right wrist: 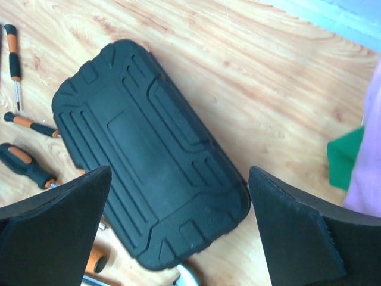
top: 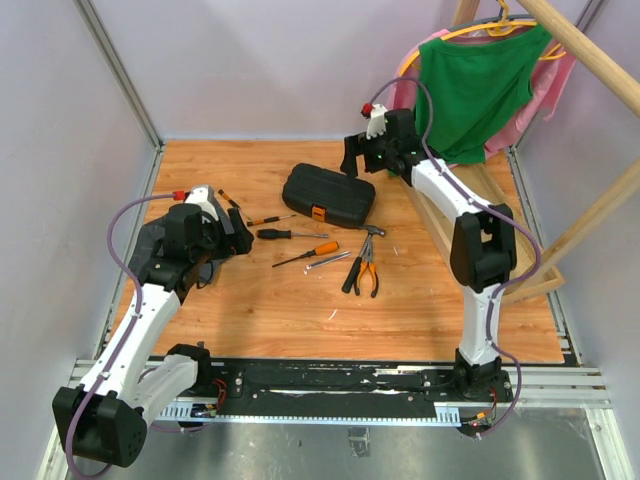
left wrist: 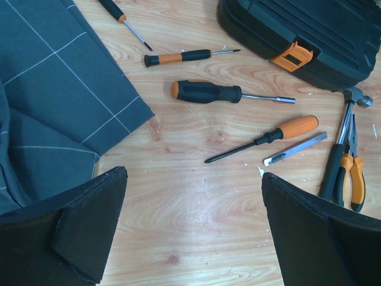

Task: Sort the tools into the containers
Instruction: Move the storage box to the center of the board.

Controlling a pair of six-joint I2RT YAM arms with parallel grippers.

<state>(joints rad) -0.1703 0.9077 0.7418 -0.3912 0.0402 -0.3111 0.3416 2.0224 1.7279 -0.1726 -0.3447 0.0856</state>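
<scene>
Both spread wide, empty: left gripper [left wrist: 190, 199] left of screwdrivers [left wrist: 205, 92] — right gripper [right wrist: 178, 190] above shut tool case [right wrist: 143, 149].

Black ribbed tool case [right wrist: 149, 149] with orange latch [left wrist: 292, 55]; dark grey cloth [left wrist: 53, 89] (thin white grid lines); orange-black pliers [left wrist: 351, 161].

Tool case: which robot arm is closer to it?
Right. The right arm holds its jaws directly over the tool case; the left arm sits off to its left, by the cloth.
</scene>
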